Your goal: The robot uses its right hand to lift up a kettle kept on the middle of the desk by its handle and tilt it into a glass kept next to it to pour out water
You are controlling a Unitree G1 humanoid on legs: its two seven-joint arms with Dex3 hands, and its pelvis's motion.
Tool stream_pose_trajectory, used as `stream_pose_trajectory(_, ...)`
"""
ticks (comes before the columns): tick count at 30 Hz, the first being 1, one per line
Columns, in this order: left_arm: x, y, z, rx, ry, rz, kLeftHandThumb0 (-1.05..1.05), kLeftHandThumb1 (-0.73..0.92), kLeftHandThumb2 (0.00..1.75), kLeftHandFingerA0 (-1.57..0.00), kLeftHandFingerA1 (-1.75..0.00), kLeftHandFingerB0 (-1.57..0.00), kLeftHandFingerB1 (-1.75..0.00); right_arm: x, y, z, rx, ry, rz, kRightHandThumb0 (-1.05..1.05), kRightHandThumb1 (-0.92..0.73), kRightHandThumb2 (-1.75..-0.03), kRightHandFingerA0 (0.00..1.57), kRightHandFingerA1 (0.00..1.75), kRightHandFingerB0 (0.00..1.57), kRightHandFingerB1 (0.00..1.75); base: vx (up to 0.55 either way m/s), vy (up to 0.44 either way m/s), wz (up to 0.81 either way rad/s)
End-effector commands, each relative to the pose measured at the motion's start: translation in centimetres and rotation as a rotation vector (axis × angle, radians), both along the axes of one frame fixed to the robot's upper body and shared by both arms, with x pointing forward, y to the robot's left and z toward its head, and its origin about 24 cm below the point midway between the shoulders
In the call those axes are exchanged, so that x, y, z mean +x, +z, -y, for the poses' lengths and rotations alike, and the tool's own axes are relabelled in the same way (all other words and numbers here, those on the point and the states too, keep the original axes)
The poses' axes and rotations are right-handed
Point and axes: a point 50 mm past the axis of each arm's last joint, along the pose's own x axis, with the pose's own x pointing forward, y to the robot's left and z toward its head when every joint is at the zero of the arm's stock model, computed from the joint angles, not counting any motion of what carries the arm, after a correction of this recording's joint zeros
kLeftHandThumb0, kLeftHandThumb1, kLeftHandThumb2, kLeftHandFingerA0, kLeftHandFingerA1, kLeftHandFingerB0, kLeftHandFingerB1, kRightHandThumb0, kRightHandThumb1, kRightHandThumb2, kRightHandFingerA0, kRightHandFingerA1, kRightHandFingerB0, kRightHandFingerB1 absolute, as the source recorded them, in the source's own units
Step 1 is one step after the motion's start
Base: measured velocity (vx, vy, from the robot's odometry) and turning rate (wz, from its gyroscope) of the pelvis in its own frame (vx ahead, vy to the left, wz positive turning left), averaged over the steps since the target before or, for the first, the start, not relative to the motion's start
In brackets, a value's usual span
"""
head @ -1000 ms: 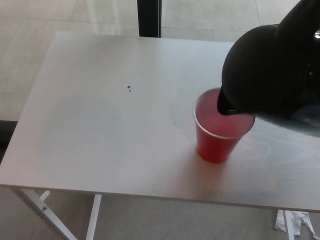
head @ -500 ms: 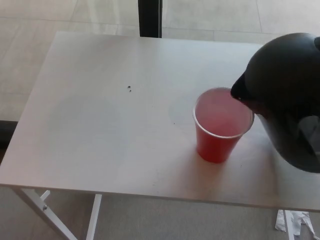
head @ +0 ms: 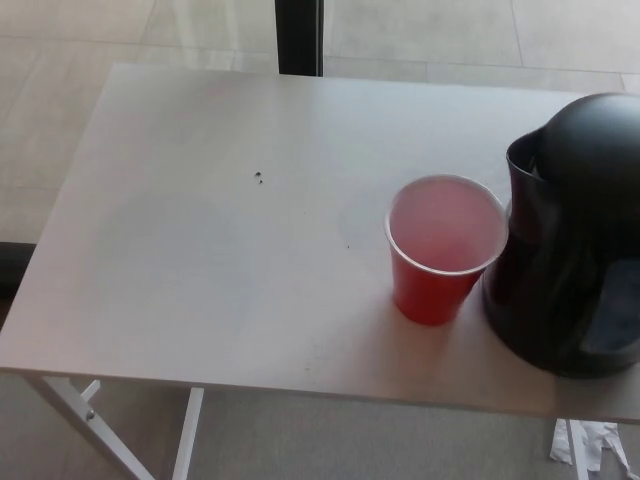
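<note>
Pale tiled flooring and a dark vertical post (head: 299,36) frame the far edge of a white tabletop (head: 200,230) seen from above. A black kettle (head: 570,240) stands upright near the right edge of the tabletop, its base resting on the surface toward the near right corner and its spout turned toward the left. A red cup (head: 443,250) stands just beside the kettle on its left, close enough that the two appear to touch or nearly touch; its pale inside shows through the open top. A small dark speck (head: 259,177) lies well apart, toward the middle of the tabletop. Neither robot hand appears in the picture, so the state of their fingers cannot be told.
</note>
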Motion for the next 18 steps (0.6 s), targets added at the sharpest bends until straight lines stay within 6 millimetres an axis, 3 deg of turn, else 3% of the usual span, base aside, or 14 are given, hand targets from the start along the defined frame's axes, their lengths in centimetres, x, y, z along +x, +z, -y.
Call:
stream_pose_trajectory(1, -0.5, -0.3, 0.0, 0.003, 0.023, 0.006, -0.84, 0.92, 0.74, -0.42, -0.5, -0.28, -0.39, -0.4, -2.0, -0.2, 0.089, -0.09, 0.101, -0.16, -0.38, -1.19, 1.0, 1.75, 0.83, 1.6, 0.0, 0.0, 0.0)
stream_pose_trajectory(3, -0.4, -0.2, 0.0, 0.007, 0.024, 0.008, -0.83, 0.92, 0.75, -0.43, -0.49, -0.28, -0.39, -0.4, -2.5, -0.3, 0.088, -0.106, 0.075, -0.21, -0.42, -1.07, 1.04, 1.75, 0.83, 1.59, 0.0, 0.0, 0.0)
stream_pose_trajectory(5, -0.4, -0.2, 0.0, 0.001, 0.029, 0.014, -0.84, 0.92, 0.75, -0.44, -0.5, -0.29, -0.38, -0.4, -2.7, -0.4, 0.063, -0.112, 0.054, -0.22, -0.39, -1.11, 1.05, 1.75, 0.81, 1.63, 0.0, 0.0, 0.0)
stream_pose_trajectory(6, -0.4, -0.2, 0.0, 0.005, 0.026, 0.007, -0.83, 0.92, 0.75, -0.42, -0.48, -0.29, -0.38, -0.5, -2.9, -0.3, 0.051, -0.11, 0.046, -0.24, -0.46, -1.02, 1.06, 1.75, 0.8, 1.55, 0.0, 0.0, 0.0)
stream_pose_trajectory(11, -0.4, 0.0, -0.1, 0.014, 0.019, 0.009, -0.85, 0.92, 0.74, -0.43, -0.51, -0.28, -0.39, -0.8, -3.3, 0.1, 0.0, -0.077, -0.006, -0.21, -0.44, -1.18, 0.98, 1.75, 0.86, 1.37, 0.0, 0.0, 0.0)
stream_pose_trajectory(12, -0.4, 0.0, -0.1, 0.017, 0.018, 0.009, -0.86, 0.92, 0.75, -0.42, -0.5, -0.28, -0.39, -0.8, -3.3, 0.2, -0.002, -0.06, -0.047, -0.22, -0.61, -0.92, 0.91, 1.66, 0.73, 0.82, 0.0, 0.0, 0.0)
stream_pose_trajectory(13, -0.4, 0.1, -0.2, 0.019, 0.018, 0.008, -0.86, 0.92, 0.75, -0.42, -0.5, -0.28, -0.39, -0.9, -3.4, 0.3, -0.003, -0.052, -0.066, -0.22, -0.61, -0.92, 0.91, 1.66, 0.73, 0.82, 0.0, 0.0, 0.0)
stream_pose_trajectory(14, -0.4, 0.1, -0.2, 0.015, 0.023, 0.012, -0.84, 0.92, 0.74, -0.43, -0.49, -0.29, -0.38, -1.1, -3.4, 0.4, -0.029, 0.018, -0.088, -0.43, -0.55, -0.81, 0.61, 0.91, 0.22, 0.45, 0.0, 0.0, 0.0)
stream_pose_trajectory(15, -0.4, 0.1, -0.2, 0.007, 0.031, 0.017, -0.84, 0.92, 0.74, -0.43, -0.49, -0.29, -0.38, -1.5, -3.3, 0.5, -0.068, 0.124, -0.127, -0.43, -0.55, -0.81, 0.61, 0.91, 0.22, 0.45, 0.0, 0.0, 0.0)
stream_pose_trajectory(16, -0.4, 0.2, -0.2, 0.01, 0.032, 0.016, -0.83, 0.92, 0.75, -0.43, -0.48, -0.29, -0.38, -1.7, -3.3, 0.6, -0.041, 0.181, -0.125, -0.41, -0.66, -0.6, 0.31, 0.61, 0.15, 0.28, 0.0, 0.0, 0.0)
stream_pose_trajectory(17, -0.4, 0.2, -0.3, 0.01, 0.031, 0.014, -0.83, 0.92, 0.75, -0.42, -0.48, -0.28, -0.38, -1.9, -3.4, 0.8, -0.046, 0.212, -0.147, -0.45, -0.63, -0.62, 0.22, 0.41, 0.09, 0.2, 0.0, 0.0, 0.0)
stream_pose_trajectory(18, -0.4, 0.2, -0.3, 0.01, 0.03, 0.014, -0.83, 0.92, 0.75, -0.42, -0.48, -0.28, -0.38, -2.1, -3.4, 0.9, -0.055, 0.251, -0.163, -0.62, -0.4, -0.78, 0.01, 0.4, 0.0, 0.15, 0.0, 0.0, 0.0)
